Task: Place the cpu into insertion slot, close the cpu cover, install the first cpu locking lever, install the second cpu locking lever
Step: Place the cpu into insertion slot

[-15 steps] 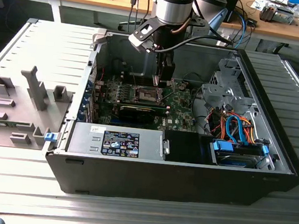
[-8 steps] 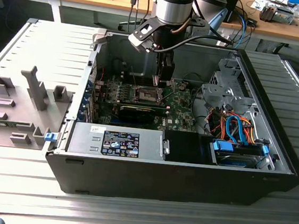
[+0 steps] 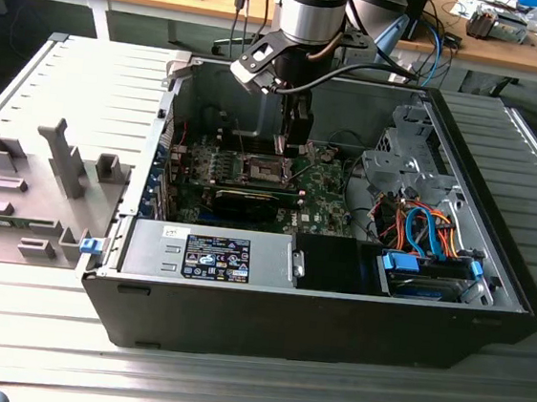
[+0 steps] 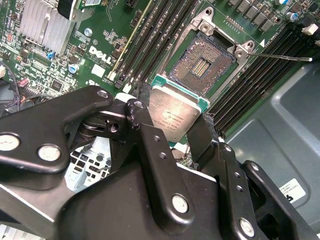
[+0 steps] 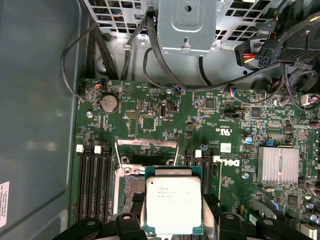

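Note:
My gripper [image 4: 172, 125] is shut on the cpu [image 4: 176, 111], a flat silver-grey square chip with a green edge, pinched by two opposite sides between black fingers [image 5: 212, 207]. The cpu [image 5: 173, 200] hangs just above the motherboard, over the near edge of the insertion slot [image 4: 202, 62]. The slot lies uncovered, with a dark pin field and a silvery rim. The cpu cover [image 5: 146, 149] stands swung up at the slot's far side. A thin metal locking lever [image 4: 282, 56] sticks out beside the slot. In the exterior view the gripper [image 3: 292, 146] reaches down into the open computer case above the slot [image 3: 257, 169].
Long black memory slots [image 4: 160, 35] flank the socket on both sides. A finned heatsink [image 5: 278, 165] sits on the board nearby. A drive cage [image 3: 406, 168] and bundled cables [image 3: 419, 226] fill the case on the exterior view's right. The power supply [image 3: 215, 253] lies in front.

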### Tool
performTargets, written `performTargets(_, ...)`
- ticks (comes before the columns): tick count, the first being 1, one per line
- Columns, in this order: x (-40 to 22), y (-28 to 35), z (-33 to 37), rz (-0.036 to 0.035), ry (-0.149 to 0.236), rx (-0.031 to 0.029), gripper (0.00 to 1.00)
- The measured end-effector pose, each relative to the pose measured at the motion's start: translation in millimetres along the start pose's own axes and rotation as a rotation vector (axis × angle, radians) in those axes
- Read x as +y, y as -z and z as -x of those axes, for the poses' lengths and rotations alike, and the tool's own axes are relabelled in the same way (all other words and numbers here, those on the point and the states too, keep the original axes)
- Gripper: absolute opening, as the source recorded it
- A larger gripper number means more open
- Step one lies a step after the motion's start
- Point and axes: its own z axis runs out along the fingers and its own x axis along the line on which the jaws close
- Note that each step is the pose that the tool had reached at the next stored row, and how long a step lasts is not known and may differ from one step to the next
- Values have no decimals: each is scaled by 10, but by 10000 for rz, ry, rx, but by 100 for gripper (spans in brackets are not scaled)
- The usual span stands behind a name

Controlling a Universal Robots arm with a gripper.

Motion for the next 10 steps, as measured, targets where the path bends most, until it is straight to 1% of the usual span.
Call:
performTargets(4,0,0,0,-1,-19,-1,54)
performTargets(10,-4,0,-7,-15,-358,-13,54)
